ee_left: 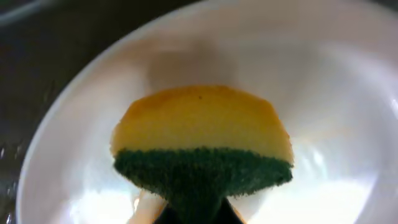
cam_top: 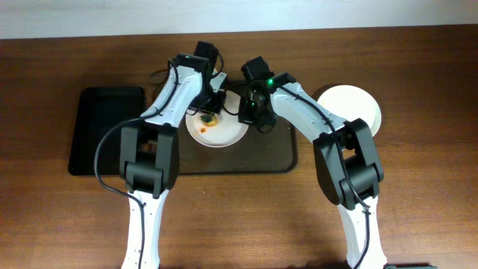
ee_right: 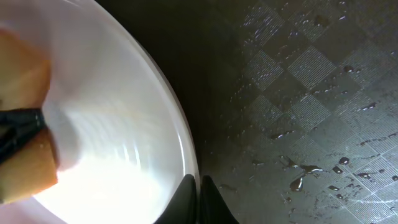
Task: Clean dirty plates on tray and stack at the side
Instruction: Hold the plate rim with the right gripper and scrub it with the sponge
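Fingers of the left gripper (cam_top: 211,109): pressed narrow on a sponge (ee_left: 202,146), which they pinched at its green edge. They stood over the plate, well to the right of the black tray.
Black tray (cam_top: 104,131): small, lay on the table (cam_top: 418,194) at the far left, just beside the bigger tray.
Sponge: yellow on one side and dark green on the other, with an orange tint on the yellow. It was down in the plate. From the left wrist view I could not tell if it touched the plate.
Dirty plate (cam_top: 222,134): round and white, lay on the left part of the brown tray. A small orange-red smear was under the left gripper, and the rest looked white and shiny.
Fingers of the right gripper (ee_right: 198,190): almost together, closed on the right rim of the dirty plate, one finger inside the rim and one outside.
Brown tray (cam_top: 269,153): large and dark, in the middle of the table, between the two arms. Its surface had a checked pattern, with many small drops (ee_right: 301,180) of water beside the plate.
Clean plate (cam_top: 351,108): plain white, lay on the table at the right of the brown tray, off the tray and partly under the right arm.
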Motion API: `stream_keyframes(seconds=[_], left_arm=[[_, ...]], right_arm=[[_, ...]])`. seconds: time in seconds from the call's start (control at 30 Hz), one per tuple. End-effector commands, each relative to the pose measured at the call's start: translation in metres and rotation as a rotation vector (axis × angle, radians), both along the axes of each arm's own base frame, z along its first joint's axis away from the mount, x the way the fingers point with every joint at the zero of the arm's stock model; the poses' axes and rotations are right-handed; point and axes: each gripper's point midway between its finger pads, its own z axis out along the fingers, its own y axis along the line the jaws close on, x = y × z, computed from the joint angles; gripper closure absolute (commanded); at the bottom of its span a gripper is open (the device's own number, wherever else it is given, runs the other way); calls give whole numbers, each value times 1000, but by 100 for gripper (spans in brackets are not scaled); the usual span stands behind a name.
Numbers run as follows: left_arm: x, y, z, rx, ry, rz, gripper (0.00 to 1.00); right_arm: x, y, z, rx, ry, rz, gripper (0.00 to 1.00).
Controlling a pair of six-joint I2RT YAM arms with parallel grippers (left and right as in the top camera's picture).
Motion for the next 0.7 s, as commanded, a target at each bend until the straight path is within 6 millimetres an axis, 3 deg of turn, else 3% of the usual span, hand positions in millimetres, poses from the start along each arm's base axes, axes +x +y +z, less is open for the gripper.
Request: stream_keyframes(seconds=[0.0,0.07,0.13,0.17,0.23,0.33,0.4,0.47,0.57,0.63,0.67], left_arm=[[-37,31,-66,180,121,108,100],[-56,48,-69,269,179,205,100],[-85,54,-63,307,294,217,99],[-89,56,-62,315,310,215,99],[-69,49,-67,280,232,223,100],[-22,33,-77,192,36,235,99],[-5,27,-79,160,-37,241,100],[-22,26,-81,159,37,168,99],[-64,-27,-72,-166,196,-199,99],[-72,-39,-67,-256,196,-346,100],[-67,-39,-67,-254,172,-345,100]], right_arm=[[-4,-1,-10,-33,7,13,96],[-3,-3,-10,-42,3,10,96],[-3,-3,-10,-42,1,10,96],[-2,-2,-10,-39,-3,10,96],[-1,-2,-9,-39,-5,10,96],[1,-3,-9,-47,-15,7,96],[2,-4,-9,-51,-21,5,96],[2,-4,-9,-51,-21,5,96],[2,-4,-9,-50,-21,5,96],[2,-4,-9,-51,-21,5,96],[2,-4,-9,-51,-21,5,96]])
